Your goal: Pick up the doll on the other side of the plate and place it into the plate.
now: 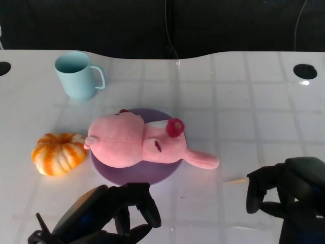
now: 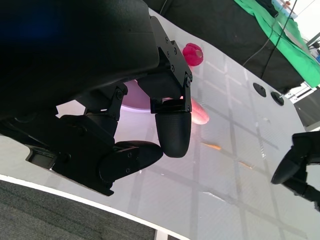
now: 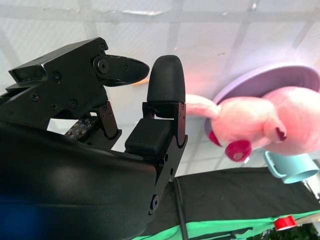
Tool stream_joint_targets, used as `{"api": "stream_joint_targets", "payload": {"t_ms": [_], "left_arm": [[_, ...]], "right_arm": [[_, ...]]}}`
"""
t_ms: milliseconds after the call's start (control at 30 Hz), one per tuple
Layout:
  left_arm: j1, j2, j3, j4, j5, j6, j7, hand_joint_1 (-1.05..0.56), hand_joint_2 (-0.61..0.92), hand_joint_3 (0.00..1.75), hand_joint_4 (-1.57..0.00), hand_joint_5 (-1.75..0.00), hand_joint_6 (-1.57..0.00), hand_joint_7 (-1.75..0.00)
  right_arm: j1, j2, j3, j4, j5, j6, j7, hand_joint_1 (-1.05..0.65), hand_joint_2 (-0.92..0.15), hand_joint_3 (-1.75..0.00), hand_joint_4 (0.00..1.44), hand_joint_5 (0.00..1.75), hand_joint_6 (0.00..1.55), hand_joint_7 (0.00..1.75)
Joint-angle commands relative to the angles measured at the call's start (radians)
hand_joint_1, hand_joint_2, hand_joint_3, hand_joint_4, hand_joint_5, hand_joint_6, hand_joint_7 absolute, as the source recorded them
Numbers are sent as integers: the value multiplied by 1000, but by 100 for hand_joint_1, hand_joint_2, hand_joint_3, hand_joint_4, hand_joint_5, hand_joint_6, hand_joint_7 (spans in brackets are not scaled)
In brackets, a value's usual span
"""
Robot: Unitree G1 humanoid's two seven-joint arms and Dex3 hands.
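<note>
Both hands empty, pink doll (image 1: 137, 142) on purple plate (image 1: 136, 174).

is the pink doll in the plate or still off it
In: the pink doll lies on its side across the purple plate, one limb hanging past the rim; neither hand touches it.

The doll (image 1: 139, 142) lies on its side on the plate (image 1: 152, 175), near the middle of the table (image 1: 244, 101), one limb hanging over the plate's right edge. A pumpkin (image 1: 58, 153) sits just left of the plate. A cup (image 1: 77, 75) stands behind the pumpkin, toward the far left. The left hand (image 1: 114, 213) hovers before the plate; the right hand (image 1: 284, 190) lies off to the plate's right, apart from the doll
</note>
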Motion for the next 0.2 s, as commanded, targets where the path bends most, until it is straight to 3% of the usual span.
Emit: {"api": "stream_joint_targets", "payload": {"t_ms": [33,200], "left_arm": [[6,21,15,6,-15,-15,-8,-21,70,75,-69,-173,-69,-129],[5,32,17,14,-23,-28,-8,-22,70,75,-68,-173,-69,-129]], "right_arm": [[-10,-3,3,5,5,6,1,-10,-62,-66,91,147,96,91],[-19,0,14,15,9,-3,1,-10,-61,-69,91,146,96,89]]}}
